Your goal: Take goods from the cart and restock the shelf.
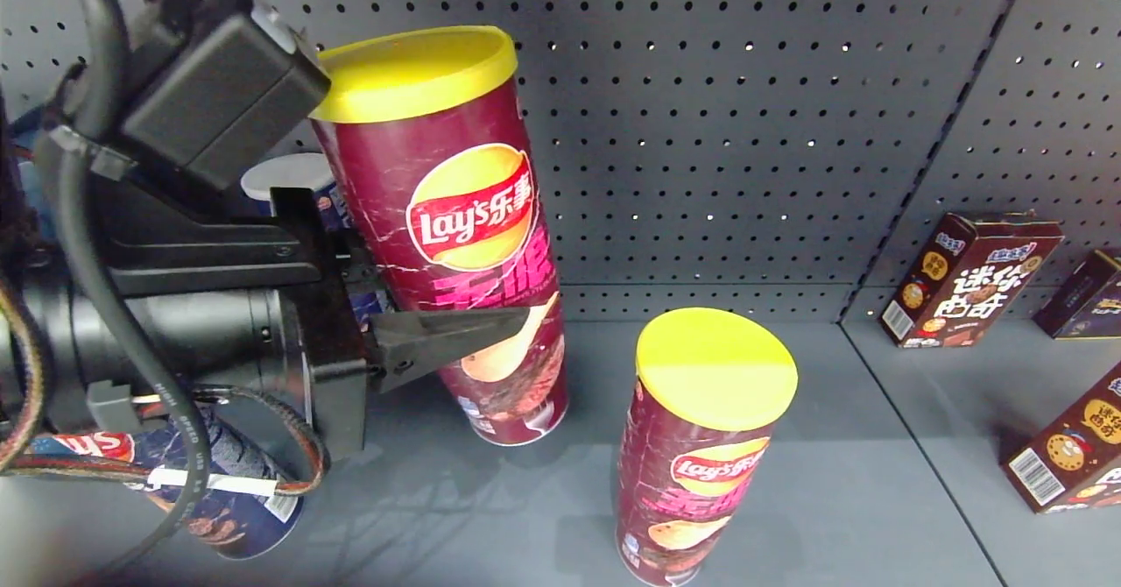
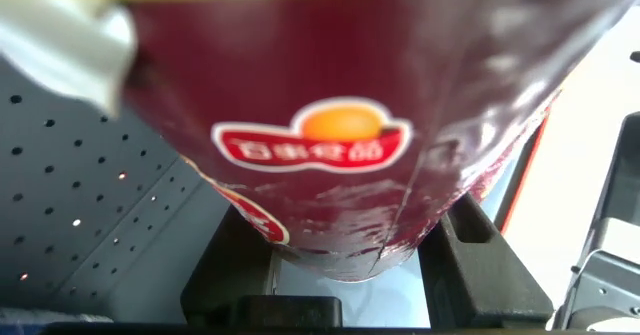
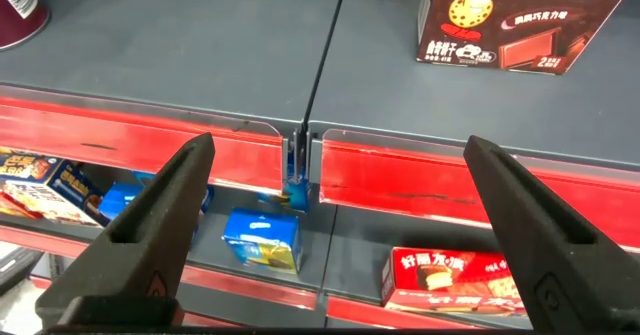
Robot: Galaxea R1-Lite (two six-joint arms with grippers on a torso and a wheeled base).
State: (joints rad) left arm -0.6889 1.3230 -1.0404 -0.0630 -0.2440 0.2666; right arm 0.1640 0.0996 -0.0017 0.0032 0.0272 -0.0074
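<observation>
My left gripper (image 1: 455,328) is shut on a maroon chips can with a yellow lid (image 1: 447,219), at about the can's lower third. The can leans a little, and its base is at or just above the grey shelf floor (image 1: 543,517); I cannot tell if it touches. In the left wrist view the same can (image 2: 350,125) sits between the two dark fingers (image 2: 480,270). A second identical can (image 1: 696,456) stands upright on the shelf to the right. My right gripper (image 3: 345,225) is open and holds nothing, in front of the shelf's red front rail (image 3: 420,180).
A blue can (image 1: 219,495) stands upright under my left arm, and a white-lidded can (image 1: 285,180) stands behind it. Brown cookie boxes (image 1: 968,280) stand on the right shelf bay (image 3: 500,20). A perforated back panel (image 1: 744,131) closes the rear. Boxes (image 3: 262,240) fill the lower shelf.
</observation>
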